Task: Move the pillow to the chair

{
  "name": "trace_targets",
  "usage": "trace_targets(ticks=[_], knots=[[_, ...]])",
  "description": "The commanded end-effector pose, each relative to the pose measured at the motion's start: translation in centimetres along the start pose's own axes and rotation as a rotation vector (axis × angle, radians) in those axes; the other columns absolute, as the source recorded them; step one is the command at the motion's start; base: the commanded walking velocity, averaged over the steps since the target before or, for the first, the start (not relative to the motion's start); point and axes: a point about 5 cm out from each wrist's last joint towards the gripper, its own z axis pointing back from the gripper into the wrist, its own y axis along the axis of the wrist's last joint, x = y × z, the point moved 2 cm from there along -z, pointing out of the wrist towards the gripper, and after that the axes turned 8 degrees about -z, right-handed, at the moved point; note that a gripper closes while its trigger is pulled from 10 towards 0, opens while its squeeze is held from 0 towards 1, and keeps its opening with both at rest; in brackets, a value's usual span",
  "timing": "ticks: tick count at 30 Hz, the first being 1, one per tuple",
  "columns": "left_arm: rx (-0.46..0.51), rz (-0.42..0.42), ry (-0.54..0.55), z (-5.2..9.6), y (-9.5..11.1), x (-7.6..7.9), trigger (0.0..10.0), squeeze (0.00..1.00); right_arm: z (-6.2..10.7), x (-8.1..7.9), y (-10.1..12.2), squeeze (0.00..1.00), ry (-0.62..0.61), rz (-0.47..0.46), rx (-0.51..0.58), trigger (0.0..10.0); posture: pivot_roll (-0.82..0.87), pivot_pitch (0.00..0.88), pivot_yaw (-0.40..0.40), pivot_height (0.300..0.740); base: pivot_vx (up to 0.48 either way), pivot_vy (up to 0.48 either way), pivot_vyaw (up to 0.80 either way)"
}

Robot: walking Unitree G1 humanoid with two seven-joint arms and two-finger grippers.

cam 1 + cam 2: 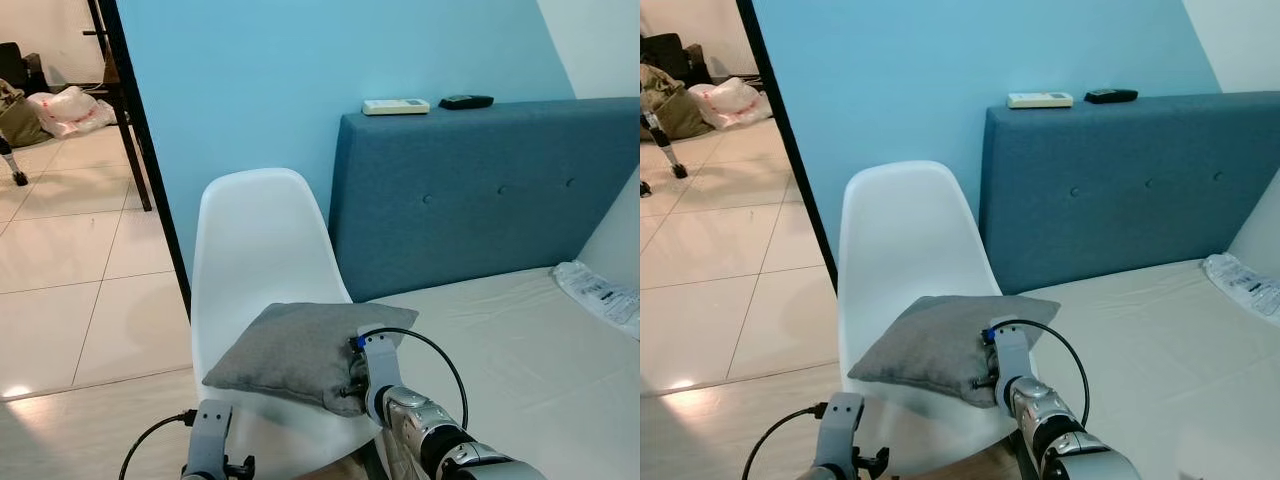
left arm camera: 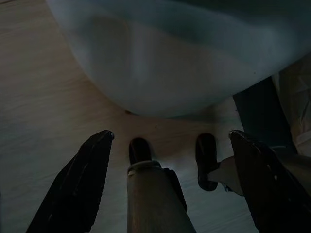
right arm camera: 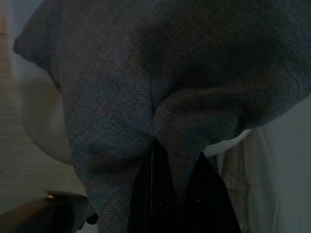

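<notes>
Right arm reaches forward, wrist raised; right gripper (image 3: 170, 160) pinched shut on fold of pillow (image 1: 300, 352); left arm low; left gripper (image 2: 170, 145) points down, fingers (image 2: 80, 179) spread apart, holding nothing.

text: none legible; remote (image 1: 395, 106) on headboard (image 1: 480, 190): markings too small; bed packet (image 1: 600, 293): print blurred

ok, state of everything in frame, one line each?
pillow: lying on the chair seat, pinched at its near edge by the right gripper
chair: upright beside the bed, pillow on its seat
right gripper: shut on the pillow
left gripper: open, low in front of the chair seat, holding nothing
bed: mattress bare, a plastic packet on it
</notes>
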Motion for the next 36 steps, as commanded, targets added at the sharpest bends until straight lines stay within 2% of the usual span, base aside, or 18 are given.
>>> trace_targets(ticks=[1, 7, 14, 25, 36], knots=[[-0.006, -0.014, -0.008, 0.1, -0.2, 0.1, 10.0, 0.00, -0.1, -0.6, 0.0, 0.00, 0.026, 0.005, 0.012, 10.0, 0.05, 0.000, -0.020, 0.670, 0.000, 0.000, 0.00], [-0.010, -0.021, -0.004, 0.2, -0.6, -0.1, 10.0, 0.00, -0.1, -1.2, -1.1, 0.00, 0.057, 0.054, -0.025, 10.0, 0.06, 0.000, -0.032, 0.645, 0.000, 0.000, 0.00], [-0.012, -0.020, 0.004, 0.4, -0.9, -0.3, 10.0, 0.00, 0.1, -0.5, -2.8, 0.00, 0.020, 0.107, -0.089, 10.0, 0.07, 0.000, -0.043, 0.615, 0.000, 0.000, 0.00], [-0.008, -0.023, 0.013, 0.4, -0.8, -0.6, 10.0, 0.00, 0.0, -0.9, -2.2, 0.00, 0.051, 0.074, -0.053, 10.0, 0.07, 0.000, -0.039, 0.615, 0.000, 0.000, 0.00], [0.001, -0.032, 0.014, 0.4, -0.9, -0.7, 10.0, 0.00, -0.3, -2.3, -2.0, 0.00, 0.051, 0.141, -0.080, 10.0, 0.11, 0.000, -0.044, 0.615, 0.000, 0.000, 0.00]])
